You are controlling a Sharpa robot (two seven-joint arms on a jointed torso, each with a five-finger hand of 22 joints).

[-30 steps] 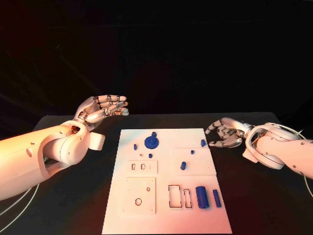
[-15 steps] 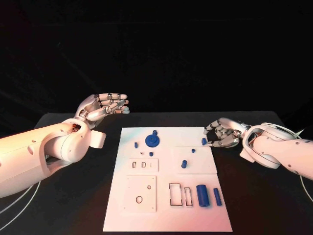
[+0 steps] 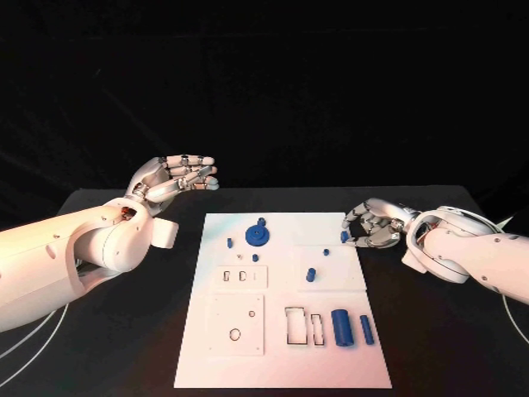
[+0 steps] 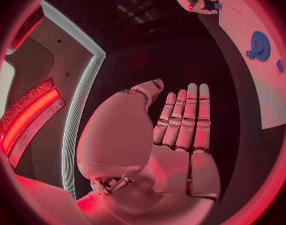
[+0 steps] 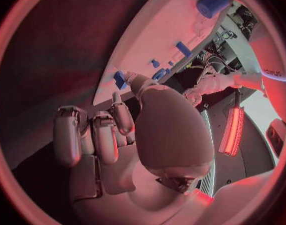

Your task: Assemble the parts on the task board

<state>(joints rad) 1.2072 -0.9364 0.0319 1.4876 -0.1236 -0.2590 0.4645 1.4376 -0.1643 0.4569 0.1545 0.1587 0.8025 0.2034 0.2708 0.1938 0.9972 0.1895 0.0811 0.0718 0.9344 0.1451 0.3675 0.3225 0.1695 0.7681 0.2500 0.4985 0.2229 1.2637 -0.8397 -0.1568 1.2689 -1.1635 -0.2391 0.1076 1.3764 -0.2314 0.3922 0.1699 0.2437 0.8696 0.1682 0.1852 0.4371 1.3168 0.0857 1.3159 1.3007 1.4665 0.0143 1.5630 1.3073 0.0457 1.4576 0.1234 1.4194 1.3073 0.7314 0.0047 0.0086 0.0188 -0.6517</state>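
The white task board (image 3: 277, 364) lies in the middle of the black table. On it are a blue gear (image 3: 258, 235), several small blue pegs such as one (image 3: 311, 275) near the centre, and two blue cylinders (image 3: 342, 327) at the front right. A small blue piece (image 3: 343, 236) sits at the board's right edge. My right hand (image 3: 375, 225) hovers beside that edge with fingers half curled, and its thumb tip reaches close to the small blue piece (image 5: 120, 79), which no finger grips. My left hand (image 3: 175, 178) is raised left of the board, fingers straight (image 4: 183, 125), holding nothing.
The board has empty rectangular slots (image 3: 296, 327) and a square plate with holes (image 3: 237, 327) at its front. The left forearm (image 3: 50, 265) covers the table's left side. Bare black table (image 3: 443, 347) lies right of the board.
My right hand has shifted a little left, closer to the small blue piece at the board's right edge. The left hand has stayed raised, almost unmoved.
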